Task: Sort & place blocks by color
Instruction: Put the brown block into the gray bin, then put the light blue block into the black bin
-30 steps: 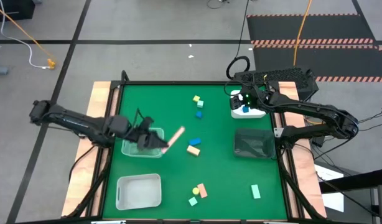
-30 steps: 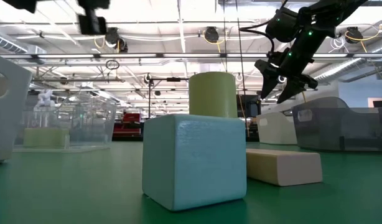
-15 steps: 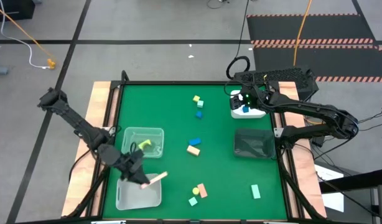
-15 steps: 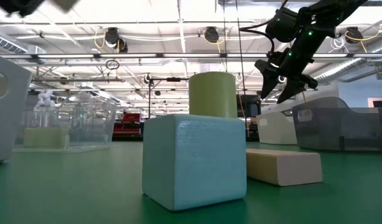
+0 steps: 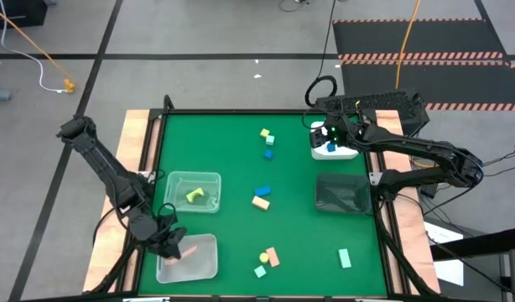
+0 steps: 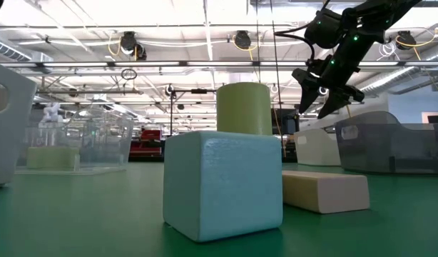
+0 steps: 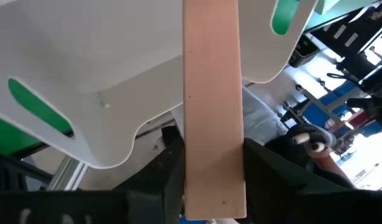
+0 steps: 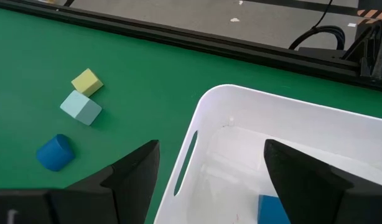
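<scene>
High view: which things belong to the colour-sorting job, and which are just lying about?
Job: peach bar in left tool, at white tub; yellow block in clear tub; blue block; mint bar; right tool, over far tub.
Lying about: orange cable; black cable; striped mat.

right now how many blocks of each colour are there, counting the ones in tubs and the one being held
yellow blocks: 3
blue blocks: 3
peach blocks: 3
mint blocks: 3
total: 12

Four tubs [image 5: 187,257] on green table [image 5: 299,168]
</scene>
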